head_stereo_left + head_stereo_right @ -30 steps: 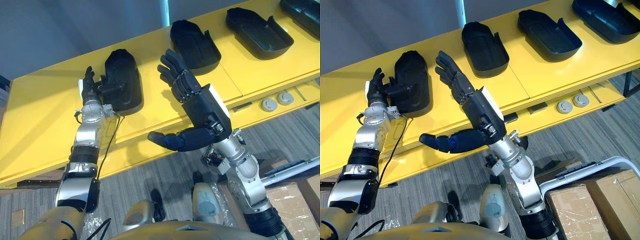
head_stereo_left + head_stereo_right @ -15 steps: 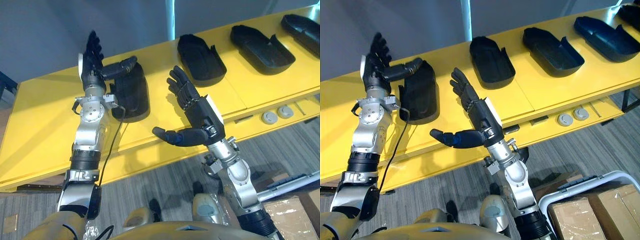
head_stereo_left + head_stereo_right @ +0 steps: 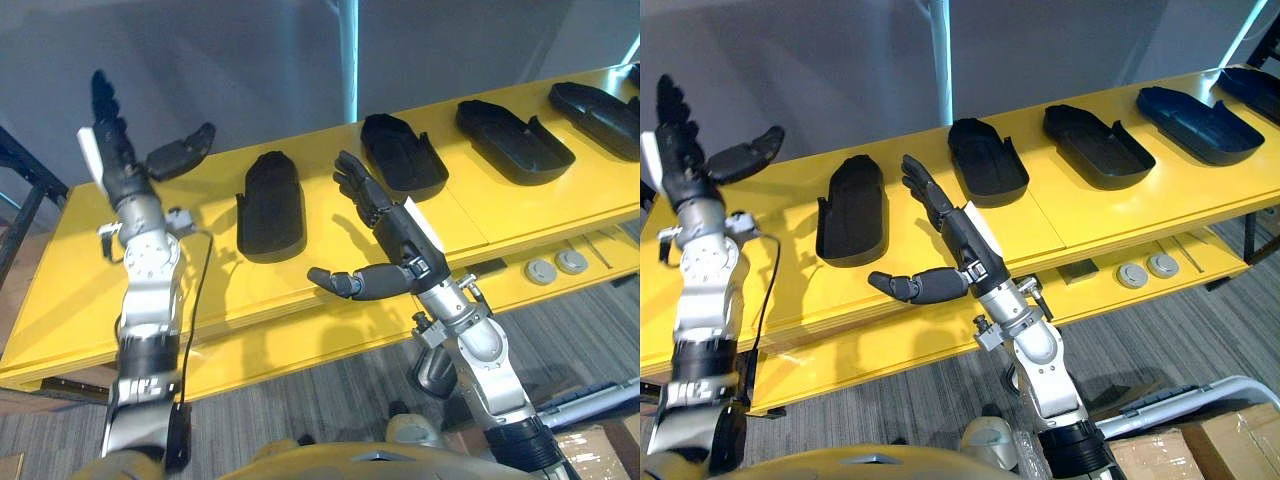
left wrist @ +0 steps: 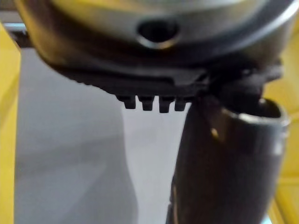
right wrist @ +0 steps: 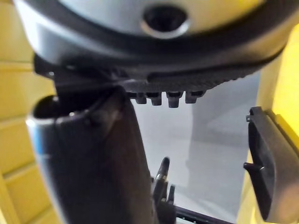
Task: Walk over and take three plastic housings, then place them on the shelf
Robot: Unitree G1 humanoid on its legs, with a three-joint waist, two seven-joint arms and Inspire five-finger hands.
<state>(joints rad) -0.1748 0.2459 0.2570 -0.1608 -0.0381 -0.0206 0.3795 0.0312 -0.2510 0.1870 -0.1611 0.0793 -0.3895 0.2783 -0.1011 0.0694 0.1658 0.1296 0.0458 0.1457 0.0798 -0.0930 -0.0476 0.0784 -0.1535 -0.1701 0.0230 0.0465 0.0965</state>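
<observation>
Left hand [image 3: 119,160], right hand [image 3: 405,236]: fingers were spread, empty. Housing [image 3: 270,206] lay on yellow shelf [image 3: 500,207]; placing apparently done, next likely fetching another.

yellow shelf [image 3: 1070,212] | black plastic housings [image 3: 852,206] lying in a row

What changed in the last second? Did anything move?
The left hand let go of the leftmost housing and rose up and away from it, open. That housing now lies alone on the yellow shelf. The right hand stays open and empty; the other housings stayed put.
</observation>
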